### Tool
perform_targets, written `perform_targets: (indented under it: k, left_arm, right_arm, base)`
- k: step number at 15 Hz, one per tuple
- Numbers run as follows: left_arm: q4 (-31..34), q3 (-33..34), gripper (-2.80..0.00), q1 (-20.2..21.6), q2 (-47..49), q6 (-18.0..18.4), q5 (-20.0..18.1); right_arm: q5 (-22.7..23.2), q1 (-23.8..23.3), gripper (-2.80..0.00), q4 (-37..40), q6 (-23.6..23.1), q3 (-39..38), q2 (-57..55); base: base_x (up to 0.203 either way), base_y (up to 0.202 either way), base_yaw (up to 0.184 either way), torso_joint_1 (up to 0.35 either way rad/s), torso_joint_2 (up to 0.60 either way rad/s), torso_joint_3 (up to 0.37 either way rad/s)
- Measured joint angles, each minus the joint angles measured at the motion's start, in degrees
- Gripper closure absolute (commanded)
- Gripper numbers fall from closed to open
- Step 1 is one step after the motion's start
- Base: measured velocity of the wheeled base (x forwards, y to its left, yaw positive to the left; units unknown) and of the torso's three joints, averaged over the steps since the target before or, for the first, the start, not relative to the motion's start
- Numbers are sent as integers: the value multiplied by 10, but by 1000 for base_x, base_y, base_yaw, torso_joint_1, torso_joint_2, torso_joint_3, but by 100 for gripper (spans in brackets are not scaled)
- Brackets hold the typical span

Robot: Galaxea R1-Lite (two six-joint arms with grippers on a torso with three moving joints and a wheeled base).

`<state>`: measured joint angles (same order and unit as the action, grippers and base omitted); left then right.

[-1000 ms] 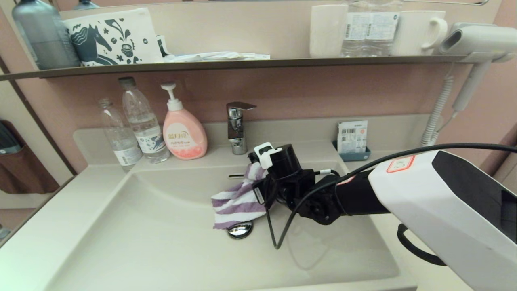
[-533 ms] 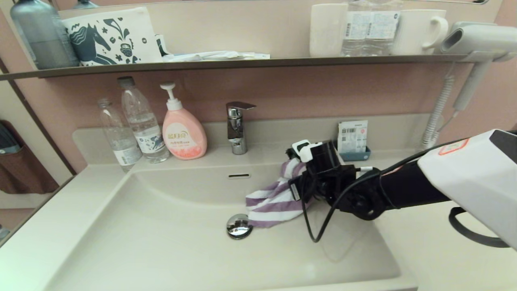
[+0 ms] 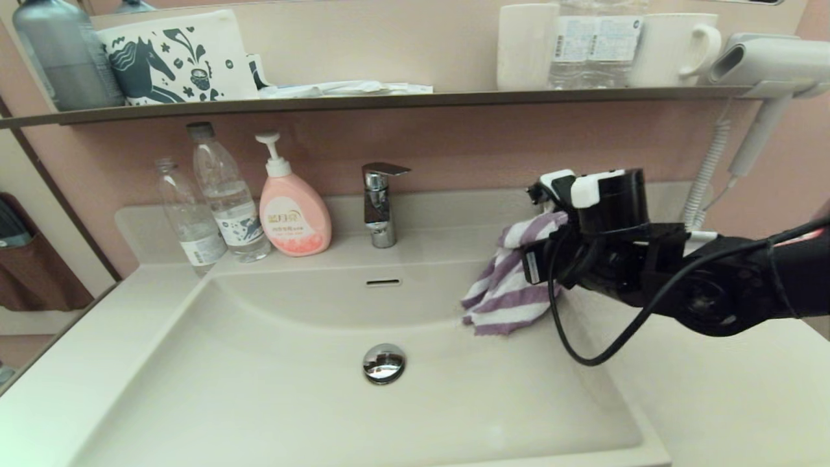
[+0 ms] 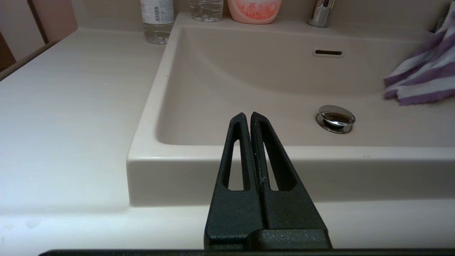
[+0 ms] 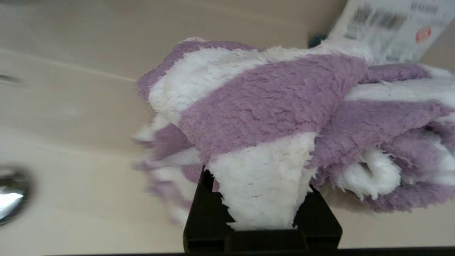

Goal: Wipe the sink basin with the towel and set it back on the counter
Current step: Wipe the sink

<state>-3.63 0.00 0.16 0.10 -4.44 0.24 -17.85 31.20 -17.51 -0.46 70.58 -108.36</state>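
My right gripper [image 3: 551, 224] is shut on the purple and white striped towel [image 3: 512, 279], held up over the right rim of the sink basin [image 3: 259, 376]. The towel hangs bunched from the jaws, its lower edge near the basin's right slope. In the right wrist view the towel [image 5: 270, 117] covers the gripper [image 5: 263, 170] and hides its fingertips. The chrome drain plug [image 3: 384, 362] and the overflow slot [image 3: 383, 282] lie uncovered. The counter [image 3: 713, 415] runs under my right arm. My left gripper [image 4: 247, 115] is shut and empty, parked in front of the basin's front edge.
A faucet [image 3: 379, 204], a pink soap bottle [image 3: 293, 217] and two water bottles [image 3: 224, 194] stand along the back of the counter. A packet [image 5: 387, 28] sits just behind the towel. A hair dryer [image 3: 758, 65] with a coiled cord [image 3: 703, 175] hangs at the right.
My right gripper has carried the towel to the right and upward, from over the drain plug to the basin's right rim. The drain plug is now uncovered.
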Motion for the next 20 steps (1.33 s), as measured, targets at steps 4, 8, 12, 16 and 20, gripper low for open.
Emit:
perform_targets:
  k: [4,8,12,16,20]
  left_arm:
    - [0,0,0,0,0,0,0]
    - [0,0,0,0,0,0,0]
    - [0,0,0,0,0,0,0]
    - [0,0,0,0,0,0,0]
    - [0,0,0,0,0,0,0]
  right_arm:
    - [31,83,0,43,55,-1,36]
    - [44,176,0,51,70,53,-21]
    - [54,208,0,92,40,220,-147]
    - [75,190,0,174,-16,392,-280]
    - [87,150,0,177,-88,428,-359]
  base:
    - [0,0,0,0,0,0]
    - [0,0,0,0,0,0]
    - [0,0,0,0,0,0]
    - [0,0,0,0,0,0]
    - [0,0,0,0,0,0]
